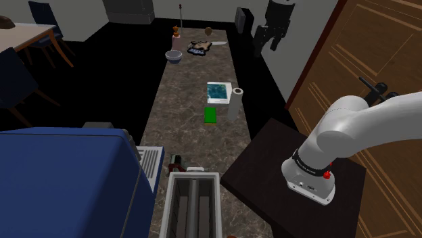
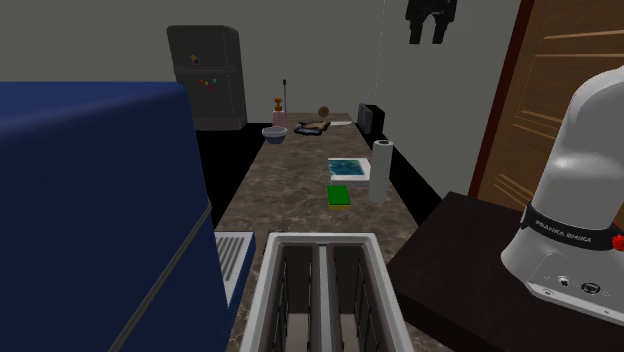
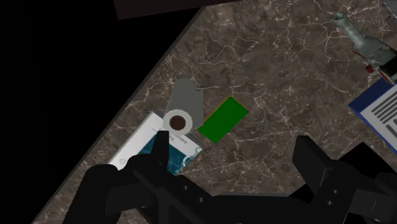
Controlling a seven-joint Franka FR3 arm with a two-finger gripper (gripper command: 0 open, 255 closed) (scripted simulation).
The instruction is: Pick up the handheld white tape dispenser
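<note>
A: End effector state?
B: End effector hangs high above everything on the worktop. In the wrist view the end effector has its black fingers spread wide with nothing clasped.
A: Task's thing?
B: Tape dispenser, grey-looking with a red bit, lies on the worktop well off past one finger and apart from it. The shoulder view puts the tape dispenser near the toaster, far from the end effector.
A: Rest, left to right, wrist view?
B: White-and-blue box partly under the other finger. Paper towel roll upright just past that fingertip, beside the box. Green pad just beside the roll, ahead of the gap between the fingers.
A: View differences?
B: Shoulder view gives a dining table. Second exterior view gives a grey fridge beyond the end effector, and a big blue appliance up close.
A: Any text?
B: "FRANKA EMIKA" on a black band of the arm. Box print too small to read.
</note>
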